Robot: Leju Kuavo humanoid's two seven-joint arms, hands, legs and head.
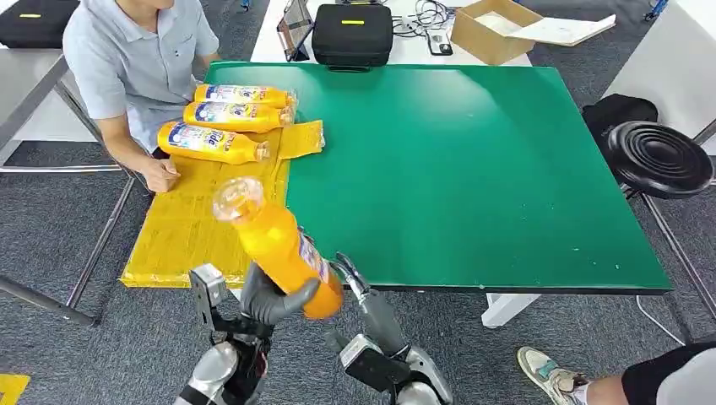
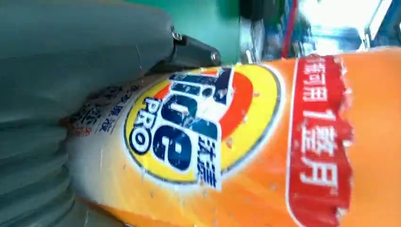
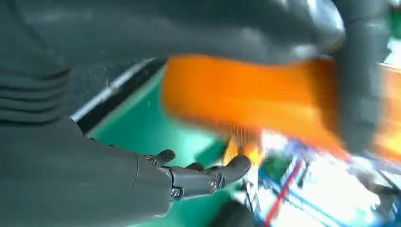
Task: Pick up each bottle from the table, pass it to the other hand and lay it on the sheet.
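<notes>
left hand wrapped around base of orange bottle, held tilted above near edge of green table, cap toward yellow sheet. right hand just beside, fingers apart, holding nothing. three bottles lying on sheet near a person's hand.

A person in a light blue shirt sits at the far left of the green tabletop, one hand resting at its edge. Beyond the tabletop stand a black case and an open cardboard box. A black round stool stands to the right, and what looks like a sneaker shows on the grey floor.
</notes>
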